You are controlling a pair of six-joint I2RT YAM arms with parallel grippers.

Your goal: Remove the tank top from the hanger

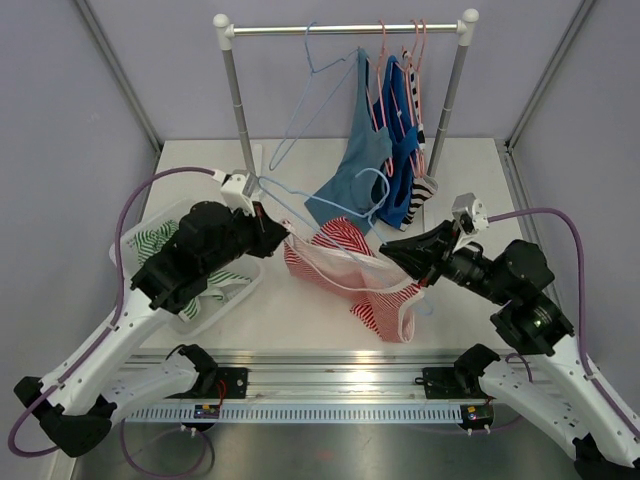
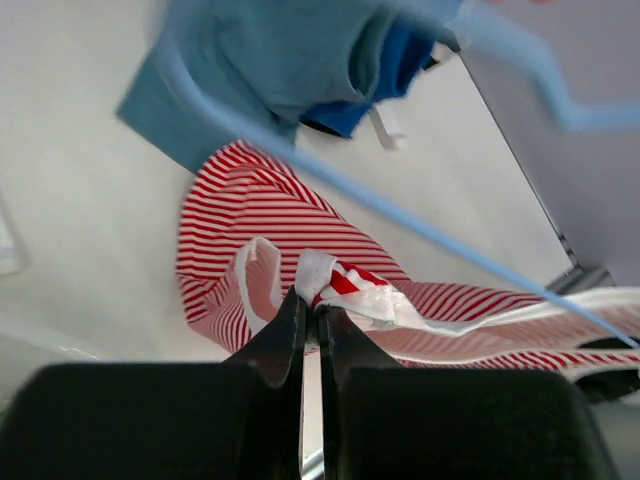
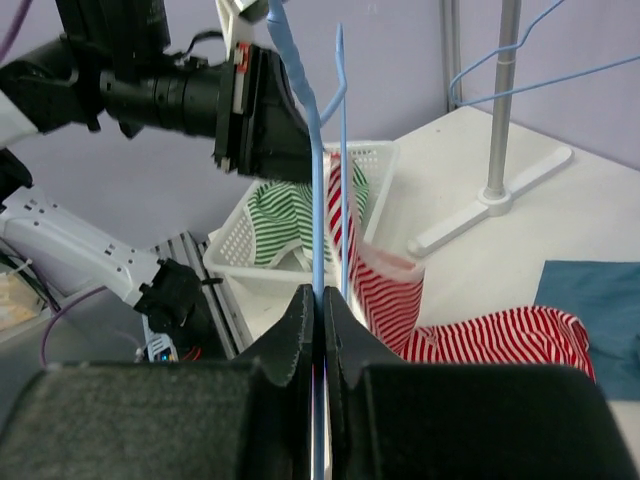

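Note:
A red-and-white striped tank top [image 1: 345, 262] hangs slack between my two grippers, its lower part resting on the table. My left gripper [image 1: 282, 235] is shut on the top's white-trimmed strap [image 2: 335, 280]. A light blue wire hanger [image 1: 290, 190] is out of the garment. My right gripper [image 1: 387, 250] is shut on that hanger's wire [image 3: 318, 200]. In the left wrist view the hanger wire [image 2: 400, 215] crosses above the striped cloth [image 2: 250, 220]. The right wrist view shows the strap [image 3: 385, 262] off the hanger, with the rest of the top [image 3: 490, 340] spread on the table.
A clothes rack [image 1: 345, 30] stands at the back with several garments on hangers, a blue top [image 1: 350, 180] hanging lowest, and an empty blue hanger. A white basket [image 1: 235, 295] holding a green-striped garment [image 3: 285, 215] sits under my left arm. The rack's white foot [image 3: 500, 205] lies beyond.

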